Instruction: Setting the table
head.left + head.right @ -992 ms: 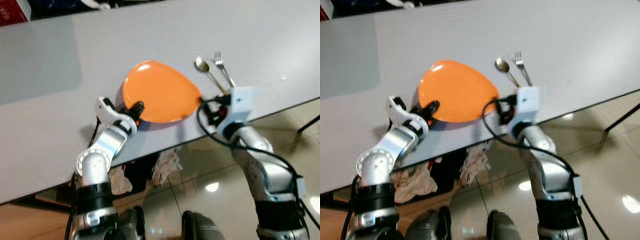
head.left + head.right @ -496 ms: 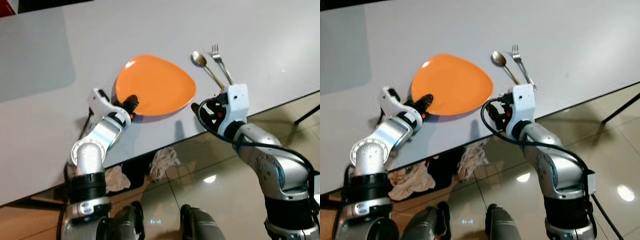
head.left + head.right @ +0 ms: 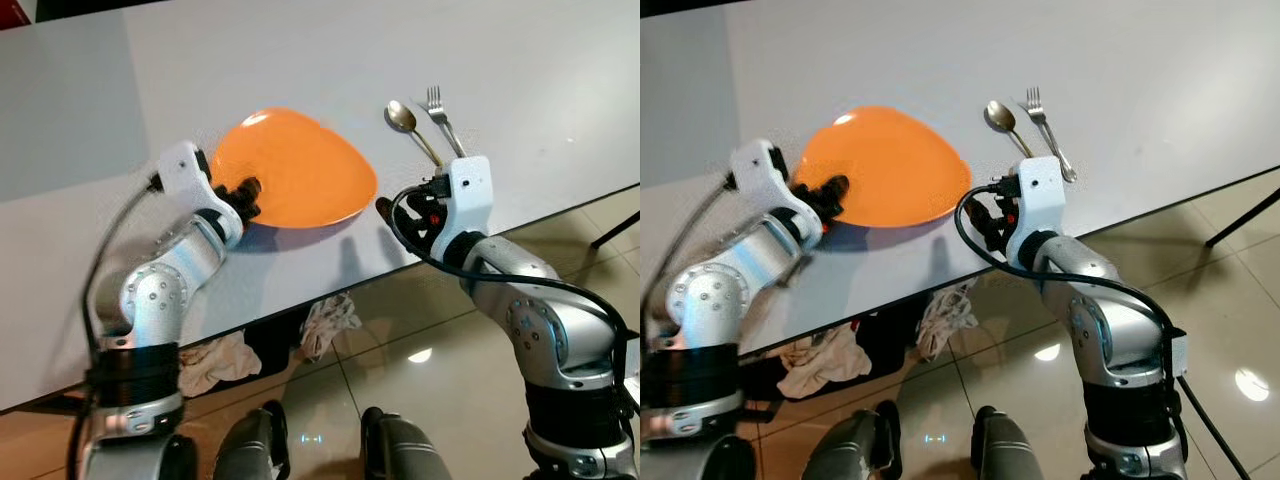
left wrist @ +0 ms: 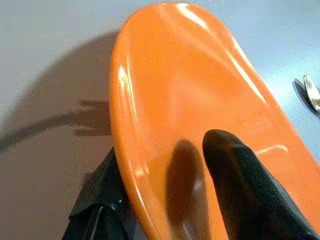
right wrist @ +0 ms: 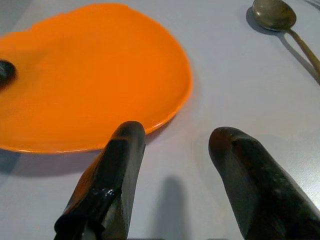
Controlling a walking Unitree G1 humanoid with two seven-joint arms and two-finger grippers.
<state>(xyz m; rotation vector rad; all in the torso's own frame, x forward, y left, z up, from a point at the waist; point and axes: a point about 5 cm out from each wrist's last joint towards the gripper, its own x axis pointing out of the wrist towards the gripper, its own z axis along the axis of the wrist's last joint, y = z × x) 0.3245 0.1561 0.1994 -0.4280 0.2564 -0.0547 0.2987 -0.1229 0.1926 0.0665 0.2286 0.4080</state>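
The plate lies near the worktop's front edge, its near rim pinched by the left end effector, probably to position it. The right end effector rests beside it, fingers apart, empty. Spoon and fork lie right of the plate; glossy tiled floor below

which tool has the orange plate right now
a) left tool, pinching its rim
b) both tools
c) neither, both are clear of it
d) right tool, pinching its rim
a: the left tool has one finger over and one under the orange plate's rim, while the right tool is open beside it on the table.
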